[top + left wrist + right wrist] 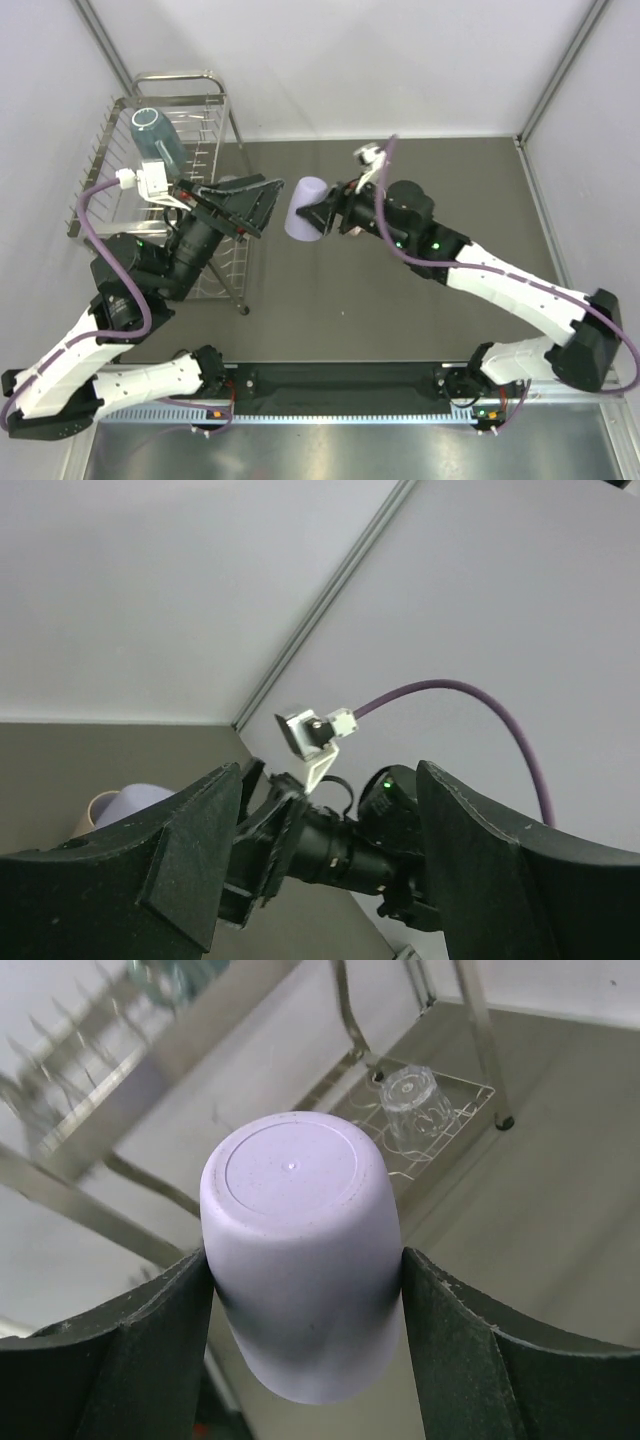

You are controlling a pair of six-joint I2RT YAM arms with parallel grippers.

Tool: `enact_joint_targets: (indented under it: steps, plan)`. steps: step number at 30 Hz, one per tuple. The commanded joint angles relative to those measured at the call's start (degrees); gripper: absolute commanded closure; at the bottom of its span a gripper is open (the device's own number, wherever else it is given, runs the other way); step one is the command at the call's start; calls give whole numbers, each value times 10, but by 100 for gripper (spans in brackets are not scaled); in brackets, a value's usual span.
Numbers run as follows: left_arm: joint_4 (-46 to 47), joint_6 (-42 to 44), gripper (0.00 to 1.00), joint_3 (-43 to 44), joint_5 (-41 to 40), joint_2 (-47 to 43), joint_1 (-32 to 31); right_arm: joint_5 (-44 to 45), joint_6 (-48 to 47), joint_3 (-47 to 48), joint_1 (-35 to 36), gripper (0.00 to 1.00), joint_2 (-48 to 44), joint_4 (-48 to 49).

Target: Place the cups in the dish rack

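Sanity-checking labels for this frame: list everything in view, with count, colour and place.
lavender tumbler: 1, lavender, mid-table, held beside the rack
teal-blue cup: 1, teal-blue, far end of the rack
clear glass: 1, clear, upside down on the rack's low wire shelf
dish rack: 1, silver wire, table's far left
table: 1, dark grey
cables: 2, purple, one per arm
left gripper: 1, black, open, empty
right gripper: 1, black, shut on the tumbler

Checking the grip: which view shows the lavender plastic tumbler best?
Right wrist: the lavender plastic tumbler fills the frame, clamped in the right gripper. Top external shows it small; left wrist catches only a sliver.
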Motion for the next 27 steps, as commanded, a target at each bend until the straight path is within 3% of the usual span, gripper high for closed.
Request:
enact_joint_targets:
  steps: [1, 7, 16, 27]
  plan:
    - [-19, 13, 25, 15, 26, -6, -1, -118, -236, 31, 0, 100, 35, 72]
    - [43, 34, 25, 2, 48, -19, -1, -224, -368, 29, -2, 100, 137, 168]
    - [46, 1, 25, -18, 32, -57, -1, -399, -435, 106, -13, 100, 326, 316]
    - [22, 36, 24, -14, 32, -86, -1, -487, -449, 289, -28, 100, 494, 327]
